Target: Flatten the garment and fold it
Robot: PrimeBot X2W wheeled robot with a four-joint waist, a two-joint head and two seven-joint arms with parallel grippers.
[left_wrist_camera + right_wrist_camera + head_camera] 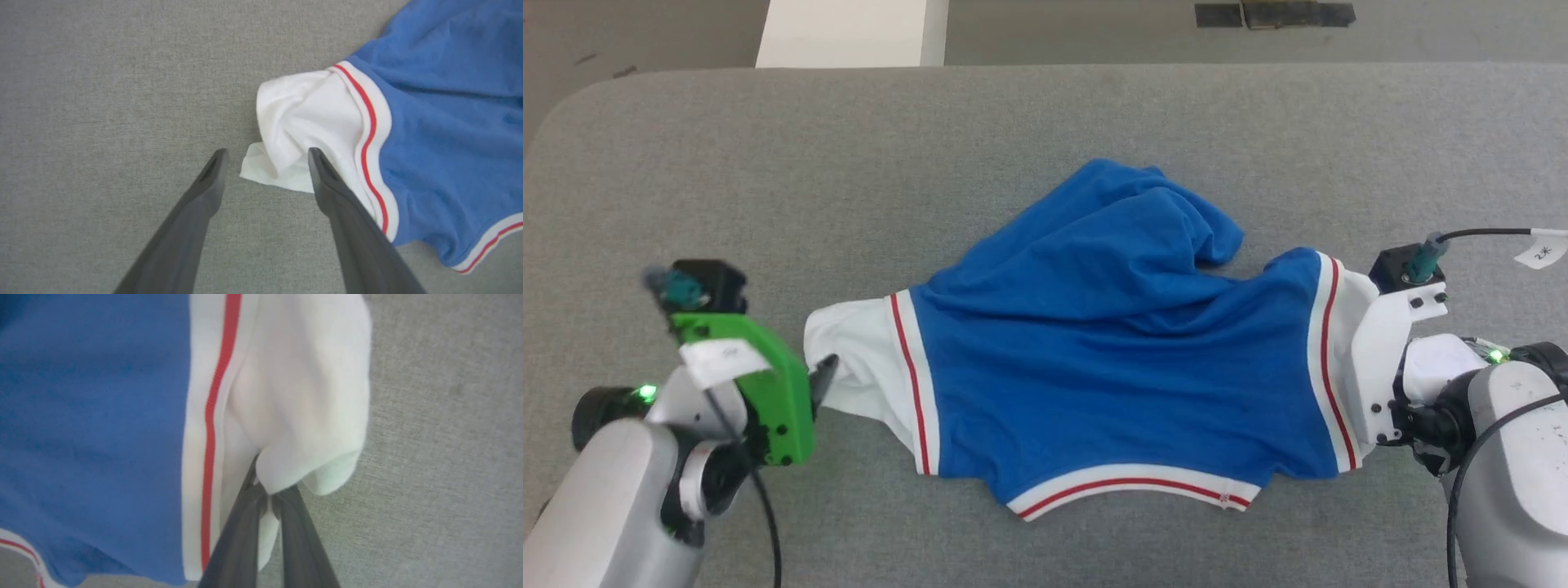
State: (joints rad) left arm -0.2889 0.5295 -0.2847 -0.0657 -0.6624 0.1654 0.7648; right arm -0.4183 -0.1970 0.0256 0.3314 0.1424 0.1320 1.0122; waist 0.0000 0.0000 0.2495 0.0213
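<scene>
Left gripper at 9 o'clock of the blue jersey: fingers apart, flanking the tip of its left white sleeve. Jersey lies rumpled mid-bench, collar toward 6 o'clock. Right gripper at 3 o'clock: clamped on the right white sleeve.

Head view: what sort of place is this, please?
Probably a robot test room, not a home: a wide table covered in grey cloth, a bare floor with dark tape patches, and a tagged cable.
</scene>
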